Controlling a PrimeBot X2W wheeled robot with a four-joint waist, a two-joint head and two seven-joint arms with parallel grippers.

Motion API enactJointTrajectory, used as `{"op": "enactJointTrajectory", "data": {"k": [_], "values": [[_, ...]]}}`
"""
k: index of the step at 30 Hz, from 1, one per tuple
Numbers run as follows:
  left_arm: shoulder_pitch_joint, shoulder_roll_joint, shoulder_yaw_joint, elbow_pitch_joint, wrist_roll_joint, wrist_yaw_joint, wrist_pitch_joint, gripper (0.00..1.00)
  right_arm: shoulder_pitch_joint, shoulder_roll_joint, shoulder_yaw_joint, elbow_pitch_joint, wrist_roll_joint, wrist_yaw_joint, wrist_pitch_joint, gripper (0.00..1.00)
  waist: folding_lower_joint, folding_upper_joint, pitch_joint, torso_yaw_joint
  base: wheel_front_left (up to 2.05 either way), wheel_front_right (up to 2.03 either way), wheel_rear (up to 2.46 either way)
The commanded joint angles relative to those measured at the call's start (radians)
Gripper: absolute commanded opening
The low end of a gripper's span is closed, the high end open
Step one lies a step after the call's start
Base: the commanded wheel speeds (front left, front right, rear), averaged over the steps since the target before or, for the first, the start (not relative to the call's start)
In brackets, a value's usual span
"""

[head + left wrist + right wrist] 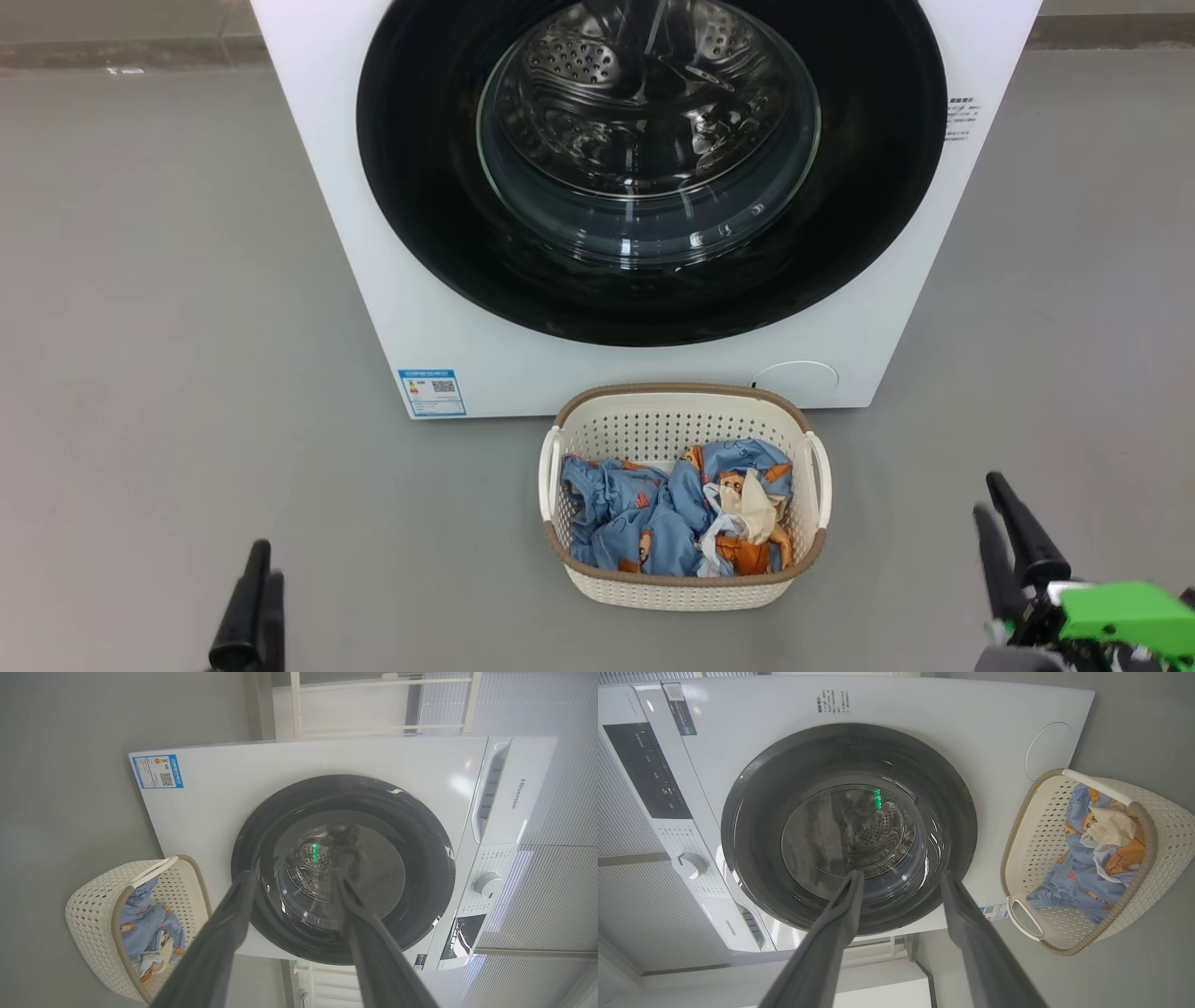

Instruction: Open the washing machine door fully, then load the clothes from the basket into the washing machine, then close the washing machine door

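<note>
- Well above the floor, my left gripper (264,565) and right gripper (988,495) point toward the closed washing machine door (420,187).
- Both jaws stand partly open, empty.

Spread out smooth and matte grey as floor (140,280), softly and evenly lit. Met a darker skirting strip (121,47) along the far edge. Rose behind as a white railed frame (378,704), flanked by pale, finely ribbed panelling (560,896) that glowed brightly.
</note>
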Motion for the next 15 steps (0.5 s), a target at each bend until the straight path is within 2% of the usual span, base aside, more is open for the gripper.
{"op": "enactJointTrajectory", "data": {"k": [1, 7, 15], "values": [[-0.005, 0.001, 0.001, -0.005, 0.0, 0.0, -0.001, 1.0, -0.005, -0.002, 0.0, -0.006, 0.0, 0.0, 0.0, 1.0, 0.0, 0.0, 0.0, 0.0, 0.0, 0.0, 0.0], [-0.014, 0.002, -0.006, -0.017, 0.007, 0.0, -0.019, 1.0, -0.015, -0.003, 0.007, -0.021, 0.009, 0.0, -0.01, 1.0, 0.0022, 0.0, -0.001, 0.002, 0.0, 0.0, 0.0], [-0.023, 0.005, -0.017, -0.033, 0.027, -0.001, -0.043, 1.0, -0.024, -0.004, 0.019, -0.043, 0.01, 0.001, -0.025, 1.0, 0.0, 0.0, 0.002, 0.004, 0.0, 0.0, 0.0]]}}
